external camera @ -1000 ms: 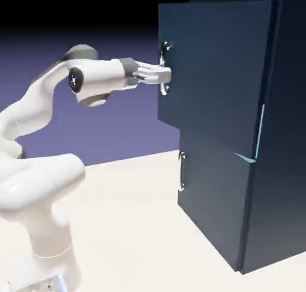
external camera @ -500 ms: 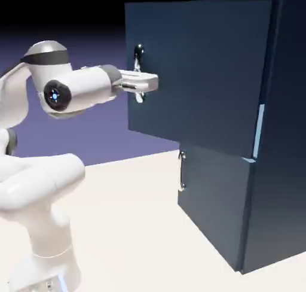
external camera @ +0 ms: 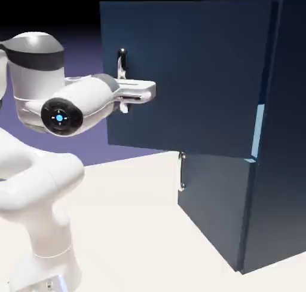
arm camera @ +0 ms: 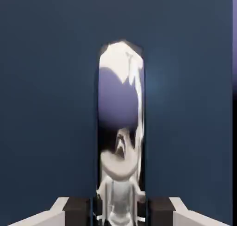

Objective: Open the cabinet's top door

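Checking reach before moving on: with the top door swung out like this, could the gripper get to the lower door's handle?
Probably not yet: the gripper is shut on the top door's handle, and that door overhangs the lower handle.

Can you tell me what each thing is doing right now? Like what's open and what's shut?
top door: partly open, swung out from the cabinet.
top door's handle: upright, gripped between the fingertips.
gripper: shut on the handle.
lower door: shut, its small handle untouched.
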Robot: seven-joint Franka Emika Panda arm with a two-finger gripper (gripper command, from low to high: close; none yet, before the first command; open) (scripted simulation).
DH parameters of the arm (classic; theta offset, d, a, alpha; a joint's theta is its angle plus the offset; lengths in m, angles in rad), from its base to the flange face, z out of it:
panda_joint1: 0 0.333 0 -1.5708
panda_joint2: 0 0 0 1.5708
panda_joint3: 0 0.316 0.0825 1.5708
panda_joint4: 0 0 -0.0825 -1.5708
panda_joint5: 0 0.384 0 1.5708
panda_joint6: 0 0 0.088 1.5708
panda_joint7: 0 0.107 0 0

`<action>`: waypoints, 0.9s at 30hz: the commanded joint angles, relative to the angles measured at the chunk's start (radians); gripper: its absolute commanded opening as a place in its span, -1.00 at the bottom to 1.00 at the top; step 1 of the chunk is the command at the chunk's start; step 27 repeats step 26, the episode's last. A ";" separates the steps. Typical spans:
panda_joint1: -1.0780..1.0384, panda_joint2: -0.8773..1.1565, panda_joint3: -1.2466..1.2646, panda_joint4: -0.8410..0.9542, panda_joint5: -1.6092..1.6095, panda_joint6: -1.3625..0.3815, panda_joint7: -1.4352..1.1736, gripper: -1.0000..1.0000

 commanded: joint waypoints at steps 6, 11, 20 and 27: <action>0.104 0.217 -0.147 0.152 -0.149 -0.142 -0.108 -1.00; 0.209 0.399 -0.263 0.304 -0.247 -0.273 -0.196 -1.00; 0.406 0.725 -0.470 0.610 -0.364 -0.542 -0.371 -1.00; 0.481 0.907 -0.568 0.776 -0.409 -0.699 -0.499 -1.00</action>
